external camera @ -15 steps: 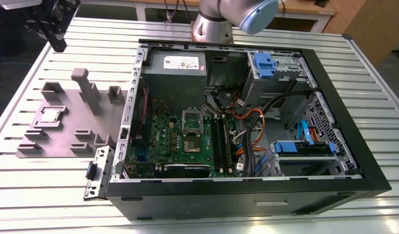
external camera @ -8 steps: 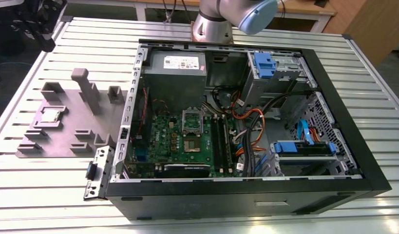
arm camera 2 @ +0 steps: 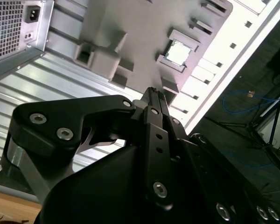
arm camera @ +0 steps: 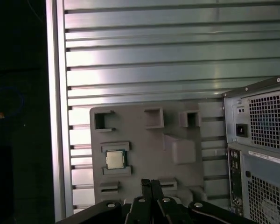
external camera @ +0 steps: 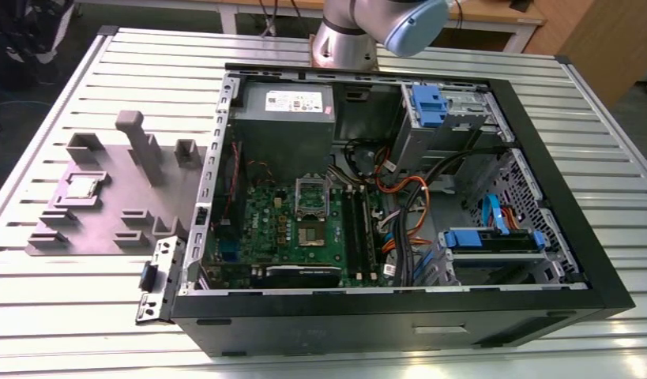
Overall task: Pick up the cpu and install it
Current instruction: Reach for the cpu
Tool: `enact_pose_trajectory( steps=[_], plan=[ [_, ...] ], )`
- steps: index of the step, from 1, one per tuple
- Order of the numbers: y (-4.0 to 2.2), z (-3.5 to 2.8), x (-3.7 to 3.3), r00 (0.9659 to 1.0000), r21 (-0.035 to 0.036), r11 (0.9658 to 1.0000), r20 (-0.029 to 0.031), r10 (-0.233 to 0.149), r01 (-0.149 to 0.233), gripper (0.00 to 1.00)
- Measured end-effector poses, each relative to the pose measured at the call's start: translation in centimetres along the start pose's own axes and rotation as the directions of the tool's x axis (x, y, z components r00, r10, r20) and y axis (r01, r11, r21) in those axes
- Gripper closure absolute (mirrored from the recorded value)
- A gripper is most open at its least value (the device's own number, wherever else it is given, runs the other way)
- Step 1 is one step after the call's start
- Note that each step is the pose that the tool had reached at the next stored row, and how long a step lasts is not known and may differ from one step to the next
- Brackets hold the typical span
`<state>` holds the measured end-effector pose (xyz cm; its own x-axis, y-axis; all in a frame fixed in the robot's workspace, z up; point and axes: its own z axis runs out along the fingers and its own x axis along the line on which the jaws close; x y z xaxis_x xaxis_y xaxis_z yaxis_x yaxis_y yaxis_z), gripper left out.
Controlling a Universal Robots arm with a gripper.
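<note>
From where I sit, the step in hand is the reach for the cpu (external camera: 84, 185), and nothing has been lifted yet. In the exterior view it lies flat in its seat on the grey holder (external camera: 102, 229), at the left of the frame, outside the open case (external camera: 408, 332) and well apart from the socket (external camera: 310, 197) on the green board (external camera: 270, 217) at centre frame. The gripper (arm camera: 151, 183) has its two fingers pressed together with no gap between them, and it carries nothing. In both wrist views the chip sits clear of the fingertips (arm camera 2: 154, 92), so I judge the tool is not yet lined up over it. To do this well I would spread the fingers wide enough to straddle the chip before going low, since closed tips would land on its metal top. In the first wrist view two raised bars (arm camera: 115, 147) of the holder flank the chip on opposite sides. I judge the fingers should close across the two free edges, not the barred ones. I would square the wrist to the chip's sides, centre over it, then descend slowly and straight. The chip looks thin and light, so a gentle, level grip on the rim should do; a skewed bite could tip it or jam it against a bar.
</note>
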<state>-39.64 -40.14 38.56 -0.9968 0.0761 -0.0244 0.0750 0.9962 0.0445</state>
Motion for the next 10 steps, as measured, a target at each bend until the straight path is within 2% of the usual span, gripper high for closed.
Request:
enact_pose_trajectory(
  steps=[5, 10],
  plan=[
    [-0.16, -0.05, 2.20, 1.0000, 0.0001, 1.0000, -0.0002, 0.000, 0.000, 0.86],
    [-0.28, -0.07, 3.72, 1.0000, 0.0001, 1.0000, -0.0002, 0.000, 0.000, 0.86]
  ],
)
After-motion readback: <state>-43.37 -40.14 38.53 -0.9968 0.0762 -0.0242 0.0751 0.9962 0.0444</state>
